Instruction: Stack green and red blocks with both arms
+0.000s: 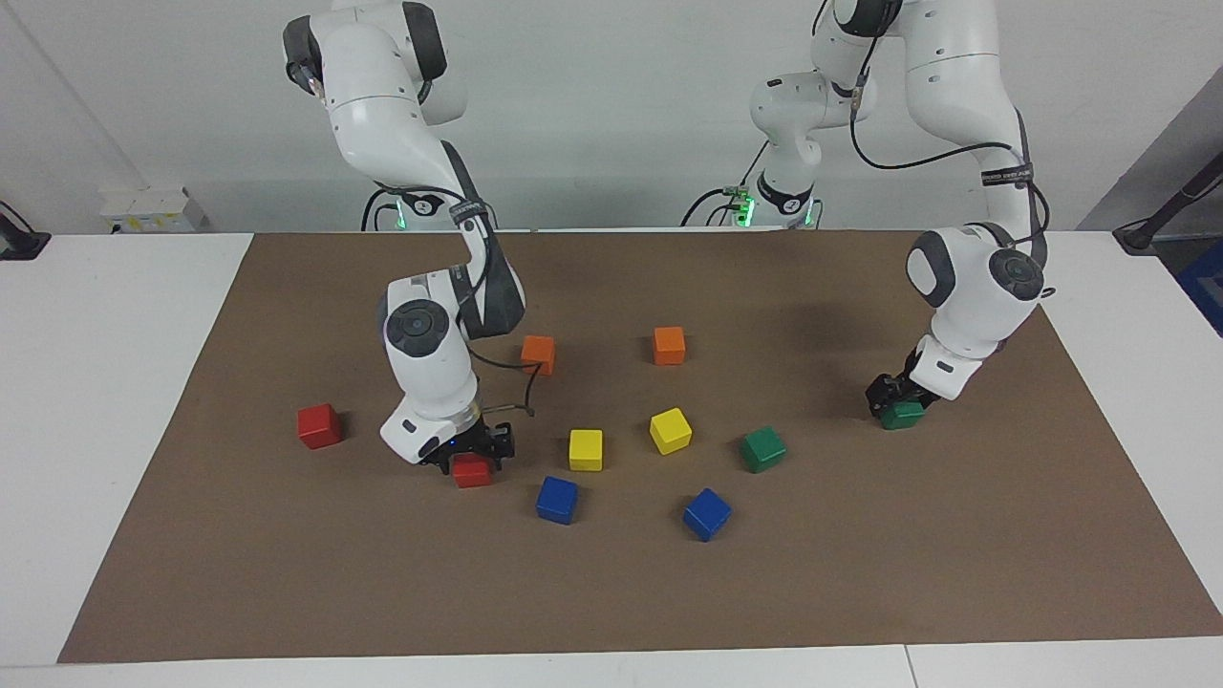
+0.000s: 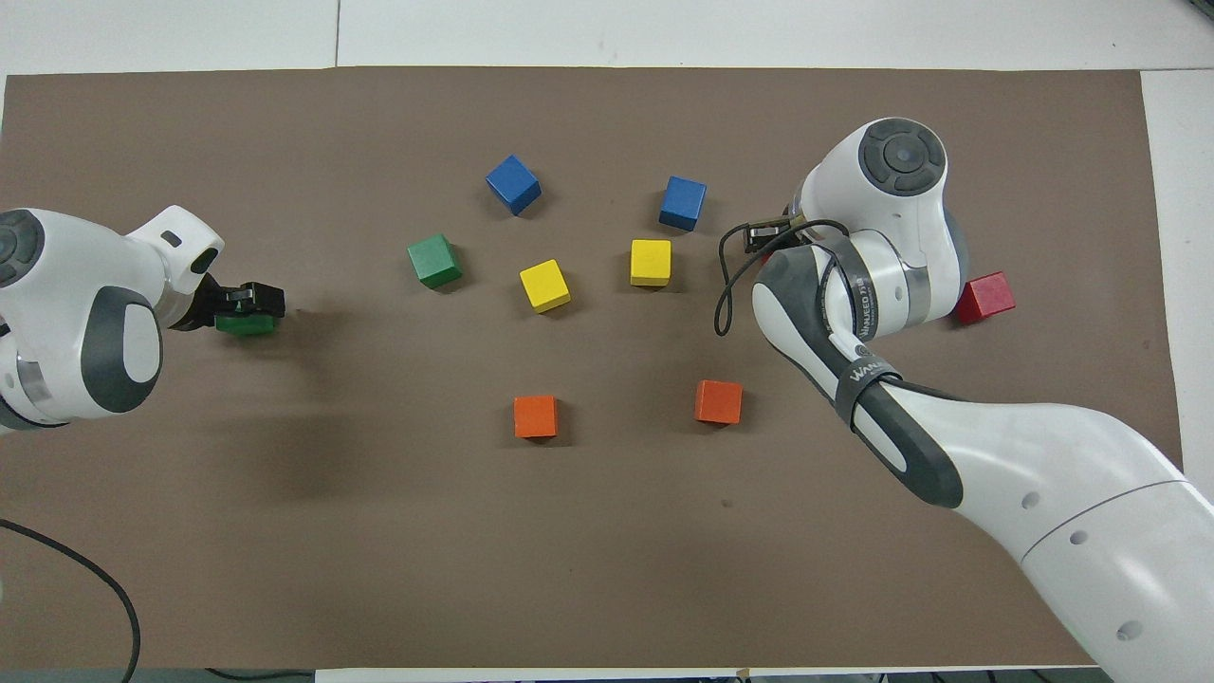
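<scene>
Right claw: down at tabletop level over a red block, its fingers straddling the block's upper half. Whether the fingers have clenched on it cannot be told; in the overhead view the arm's wrist hides the block almost entirely.

Left claw: low at the left arm's end of the brown mat, fingers to either side of a green block. The overhead view shows the black fingers on top of that block. Clenched or released cannot be told here either.

Remaining task blocks: the second red block lies toward the right arm's end, well apart from the right claw. The second green block sits between the left claw and the middle cluster.

Other items: two yellow blocks, two blue blocks and two orange blocks occupy the middle of the tabletop.

Risks, as judged:
- If either grasp is shallow or off-centre, a glossy cube may twist or slip out on lifting.
- Carrying the green block to its partner stops short of a yellow and a blue block; a low carry that overshoots could knock them.
- A skewed grasp would set one cube down crooked on the other, and the stack could topple on release.
- The right arm's loose cable hangs near an orange block and could drag it.
</scene>
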Robot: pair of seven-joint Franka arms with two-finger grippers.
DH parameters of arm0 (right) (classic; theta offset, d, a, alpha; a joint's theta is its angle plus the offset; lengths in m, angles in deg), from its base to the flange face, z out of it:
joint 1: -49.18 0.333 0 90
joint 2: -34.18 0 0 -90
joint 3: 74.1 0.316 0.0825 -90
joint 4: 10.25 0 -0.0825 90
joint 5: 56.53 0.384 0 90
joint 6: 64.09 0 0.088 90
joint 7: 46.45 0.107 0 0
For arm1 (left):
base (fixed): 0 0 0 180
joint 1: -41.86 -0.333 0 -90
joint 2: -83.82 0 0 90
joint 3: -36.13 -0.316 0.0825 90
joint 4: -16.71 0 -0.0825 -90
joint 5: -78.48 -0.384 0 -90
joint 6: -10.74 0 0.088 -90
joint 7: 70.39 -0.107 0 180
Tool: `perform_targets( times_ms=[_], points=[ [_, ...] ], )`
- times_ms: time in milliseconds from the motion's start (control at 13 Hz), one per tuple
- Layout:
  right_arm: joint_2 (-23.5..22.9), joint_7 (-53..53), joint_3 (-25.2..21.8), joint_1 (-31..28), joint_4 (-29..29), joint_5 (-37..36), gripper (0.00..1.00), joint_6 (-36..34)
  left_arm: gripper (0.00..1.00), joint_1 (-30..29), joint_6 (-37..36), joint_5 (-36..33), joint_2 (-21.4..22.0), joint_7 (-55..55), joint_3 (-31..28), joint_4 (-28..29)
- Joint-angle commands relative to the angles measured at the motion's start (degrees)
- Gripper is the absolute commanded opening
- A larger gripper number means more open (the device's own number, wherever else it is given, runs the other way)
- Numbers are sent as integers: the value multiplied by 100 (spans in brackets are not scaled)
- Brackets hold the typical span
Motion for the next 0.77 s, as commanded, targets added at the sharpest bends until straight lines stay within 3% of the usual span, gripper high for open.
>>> perform_targets(
  times_ms=[0,153,307,537,690],
  points=[
    [144,173,34,-96,71,-73,0,-182,100,76,-203,52,-28,9,10,-442],
    [555,42,-1,-323,-17,-125,0,-857,100,382,-818,70,-281,472,-8,-1285],
    [1073,-710,-1,-753,44,-134,0,-1368,100,759,-864,70,-484,1246,-8,-1735],
    [1400,-1994,-1,-1439,150,-143,0,-1616,100,1340,-1205,52,-906,2215,-17,-2421],
    [1506,-2680,7,-1729,264,-161,0,-1599,100,1805,-1181,-9,-1117,2818,-25,-2520]
  ],
)
